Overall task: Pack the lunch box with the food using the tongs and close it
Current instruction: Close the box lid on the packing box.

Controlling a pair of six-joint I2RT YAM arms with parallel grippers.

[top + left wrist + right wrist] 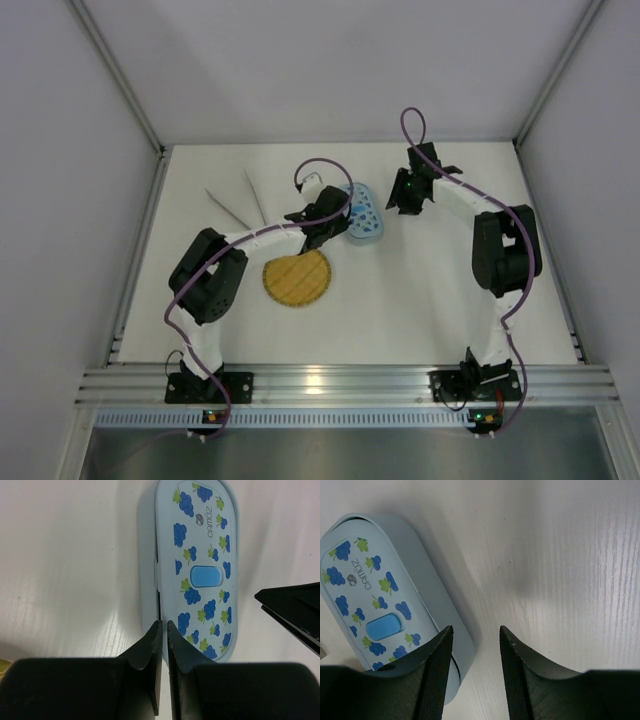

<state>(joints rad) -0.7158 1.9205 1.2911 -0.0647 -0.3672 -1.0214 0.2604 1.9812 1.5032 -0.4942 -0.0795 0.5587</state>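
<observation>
— What is the left hand [164, 625] doing?
— Its two black fingers are pressed almost together, with only a thin slit between them and nothing in it. They sit at the left edge of the lunch box [362, 215]; I cannot tell whether they touch it.
— And the right hand [476, 628]?
— Its fingers stand partly apart and grip nothing. It hangs just right of the box, over the bare surface [580, 580], which is white with a faint grain.
— Describe the box.
— There is one, an oval of pale blue plastic with smooth rounded walls, lying at the middle of the surface, toward the far side. Its lid [200, 540] is on, printed with blue grape bunches and green leaves, and has one glossy blue oval tab [206, 576] at its centre.
— Anything else?
— One pair of tongs [226, 206], thin and pale, two arms in a V, lies far left, well apart from the box. One round yellow plate [297, 277] with a woven look lies near and left of the box.
</observation>
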